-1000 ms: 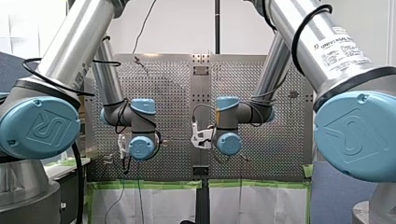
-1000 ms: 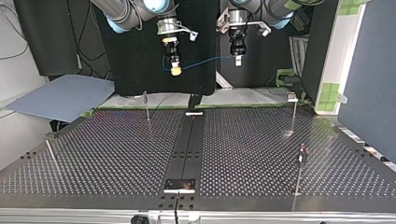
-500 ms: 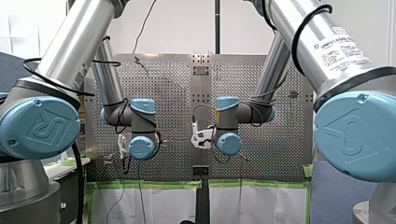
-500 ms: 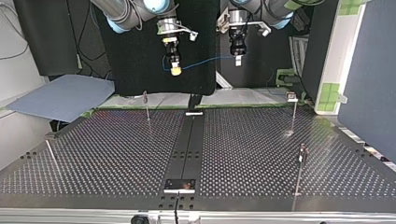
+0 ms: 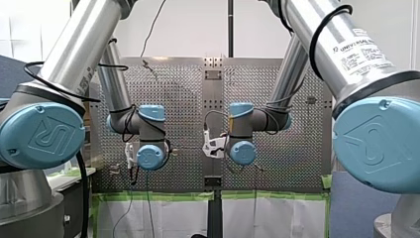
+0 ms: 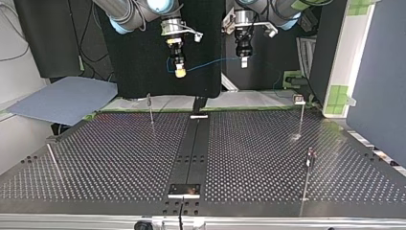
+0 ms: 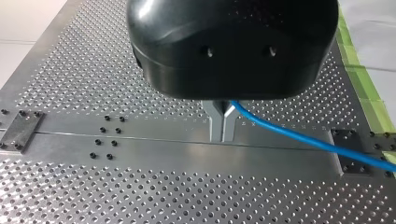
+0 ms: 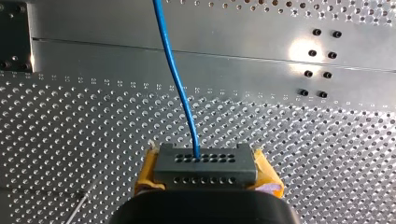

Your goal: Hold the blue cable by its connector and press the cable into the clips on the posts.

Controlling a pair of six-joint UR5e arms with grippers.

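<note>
The blue cable (image 6: 210,62) hangs in the air, well out in front of the upright perforated board, strung in a shallow sag between the two tools. That seems to be the point of the hold. With an end fixed in each tool, the line can be brought onto a clip as a straight run, not a loose loop.

My right tool (image 6: 179,72), at the top view's left, is clenched on the connector (image 8: 205,163), a dark block with rows of holes. Its yellow pads (image 8: 148,172) press on the block's two sides, and the cable leaves the block's face straight ahead. My left tool (image 7: 222,123), at the top view's right, has its metal fingers closed together on the cable, which runs off to one side from between them.

The posts (image 6: 151,109) stick out from the board, well apart from the cable. None of their clips holds it, so I judge the pressing not yet begun.
</note>
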